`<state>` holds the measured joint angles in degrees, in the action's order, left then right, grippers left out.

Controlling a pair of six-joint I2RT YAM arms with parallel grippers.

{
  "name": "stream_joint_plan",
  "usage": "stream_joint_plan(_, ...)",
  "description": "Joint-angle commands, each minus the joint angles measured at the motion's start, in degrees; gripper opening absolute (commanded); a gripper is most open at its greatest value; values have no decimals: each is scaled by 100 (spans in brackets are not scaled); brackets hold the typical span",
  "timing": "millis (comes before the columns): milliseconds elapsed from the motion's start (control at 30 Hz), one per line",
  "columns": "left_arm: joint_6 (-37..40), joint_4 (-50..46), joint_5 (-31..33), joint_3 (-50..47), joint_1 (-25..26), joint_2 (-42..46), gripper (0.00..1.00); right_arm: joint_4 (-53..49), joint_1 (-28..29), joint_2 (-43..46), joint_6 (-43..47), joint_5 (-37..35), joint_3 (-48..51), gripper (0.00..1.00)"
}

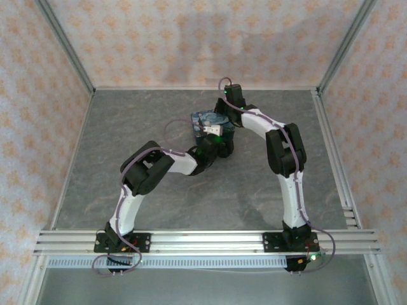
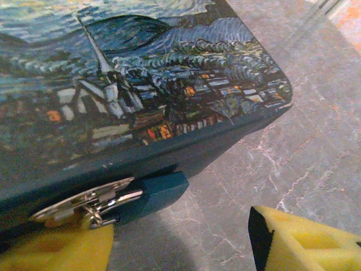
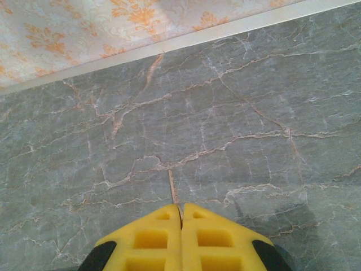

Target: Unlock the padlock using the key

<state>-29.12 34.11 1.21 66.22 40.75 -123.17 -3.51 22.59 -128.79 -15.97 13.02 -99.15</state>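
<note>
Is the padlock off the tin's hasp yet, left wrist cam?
No, the dark blue padlock hangs from the silver hasp at the front edge of the tin.

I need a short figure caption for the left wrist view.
Left wrist view: open left gripper flanking the blue padlock on the silver hasp of a starry-print tin.
</note>
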Motion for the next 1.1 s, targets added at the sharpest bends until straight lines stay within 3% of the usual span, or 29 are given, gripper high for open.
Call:
stream_joint_plan(0, -327, 955, -152, -135, -269, -198, 66, -1657, 221, -393, -202, 503, 536, 0)
stream_joint_plan(167, -848, 1675, -397, -419, -483, -294, 61, -1638, 242, -401, -196, 518, 536, 0)
stream_joint_plan(367, -946, 2108, -490, -607, -533, -313, 71, -1612, 246, -401, -191, 518, 568, 0)
stream_joint_plan(500, -911, 2464, -558, -724, -551, -282, 73, -1600, 246, -401, -202, 526, 573, 0)
stream_joint_plan(733, -1156, 3170, -736, -920, -651, -434, 56, -1556, 259, -364, -215, 544, 614, 0)
stream_joint_plan(900, -1059, 3412, -668, -1143, -639, -360, 71, -1550, 255, -334, -208, 544, 649, 0)
stream_joint_plan(1000, -939, 3609, -676, -1298, -636, -285, 73, -1534, 256, -324, -214, 542, 669, 0)
stream_joint_plan(1067, -894, 3602, -721, -1314, -646, -268, 68, -1522, 264, -328, -236, 544, 677, 0)
